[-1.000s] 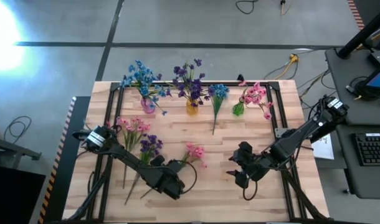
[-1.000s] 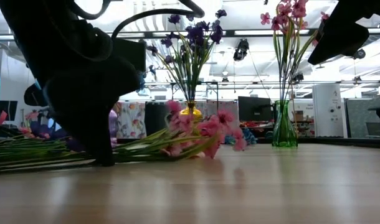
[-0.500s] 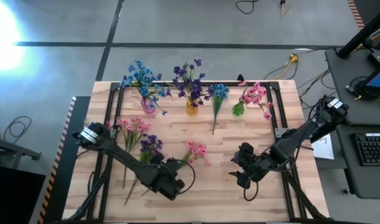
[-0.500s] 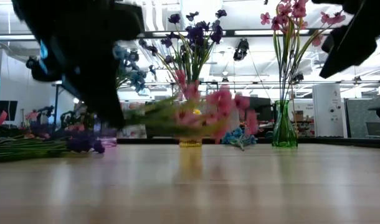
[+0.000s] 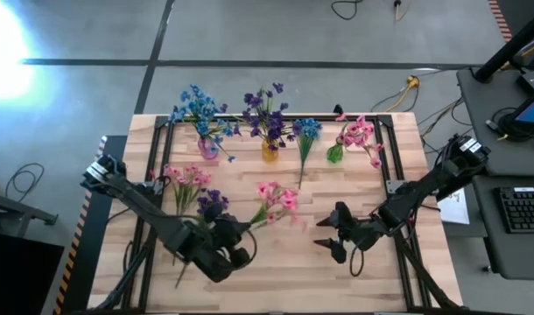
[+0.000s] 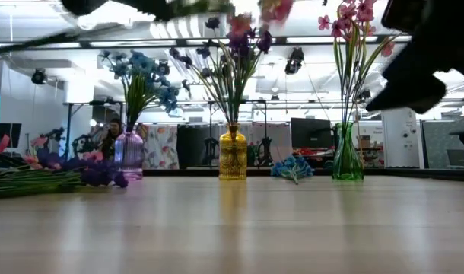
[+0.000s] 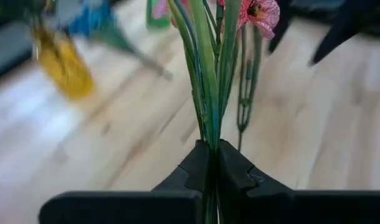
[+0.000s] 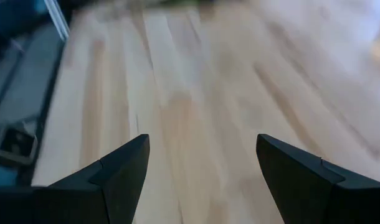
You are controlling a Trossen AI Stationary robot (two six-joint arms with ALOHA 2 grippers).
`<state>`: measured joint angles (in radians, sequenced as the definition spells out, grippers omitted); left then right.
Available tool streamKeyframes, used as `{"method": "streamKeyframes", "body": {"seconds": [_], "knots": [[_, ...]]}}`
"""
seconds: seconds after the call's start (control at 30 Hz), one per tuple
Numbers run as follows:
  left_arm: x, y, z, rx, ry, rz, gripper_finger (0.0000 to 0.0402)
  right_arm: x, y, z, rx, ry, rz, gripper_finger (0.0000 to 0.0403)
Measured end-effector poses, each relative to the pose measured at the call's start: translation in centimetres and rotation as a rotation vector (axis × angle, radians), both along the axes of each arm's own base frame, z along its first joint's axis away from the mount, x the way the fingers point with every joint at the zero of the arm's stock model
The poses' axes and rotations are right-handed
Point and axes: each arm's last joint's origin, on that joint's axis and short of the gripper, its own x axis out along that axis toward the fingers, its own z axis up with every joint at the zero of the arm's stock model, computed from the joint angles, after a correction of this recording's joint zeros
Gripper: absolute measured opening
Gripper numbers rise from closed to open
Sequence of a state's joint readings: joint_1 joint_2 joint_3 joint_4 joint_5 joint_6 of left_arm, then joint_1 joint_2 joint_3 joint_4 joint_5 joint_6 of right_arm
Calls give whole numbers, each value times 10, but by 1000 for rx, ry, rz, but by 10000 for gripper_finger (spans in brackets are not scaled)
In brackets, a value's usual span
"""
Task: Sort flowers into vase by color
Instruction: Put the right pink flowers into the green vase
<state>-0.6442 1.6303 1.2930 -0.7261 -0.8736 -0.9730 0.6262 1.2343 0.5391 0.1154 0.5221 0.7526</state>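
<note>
here the left gripper (image 7: 210, 163) is raised over the wooden table (image 5: 249, 280) near 7 o'clock, its dark fingers pinching the thin green stems of a pink sprig (image 5: 276, 199) lifted clear of the boards. only the left wrist view shows that clamp. at 4 o'clock the right gripper (image 8: 202, 163) hovers with its fingers spread over bare planks. toward 9 o'clock loose pink flowers (image 5: 185, 178) and purple flowers (image 5: 211, 205) lie flat. at 12 o'clock stand a pink vase (image 6: 128, 154) of blue blossoms, a yellow vase (image 6: 233, 153) of purple, and a green vase (image 6: 346, 154) of pink.
</note>
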Motion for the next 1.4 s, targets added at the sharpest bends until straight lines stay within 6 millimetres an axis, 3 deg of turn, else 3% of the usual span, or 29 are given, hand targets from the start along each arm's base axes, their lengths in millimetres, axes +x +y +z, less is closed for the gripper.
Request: {"method": "streamKeyframes", "body": {"seconds": [0.23,0.4,0.7,0.87,1.13,1.4], "knots": [[12,-13,29,111,-154,-200,0,7,1,17,-111,-288,6,286],[25,-16,35,188,-209,-280,0,16,7,36,-195,-441,29,279],[35,-10,14,193,-329,-264,0,47,30,36,-316,-595,51,249],[32,-6,-1,167,-411,-249,0,65,37,35,-321,-668,-28,248],[27,-4,-18,131,-437,-310,0,91,32,39,-308,-692,-62,261],[27,-3,-18,155,-433,-284,0,97,27,44,-298,-716,-17,266]]}}
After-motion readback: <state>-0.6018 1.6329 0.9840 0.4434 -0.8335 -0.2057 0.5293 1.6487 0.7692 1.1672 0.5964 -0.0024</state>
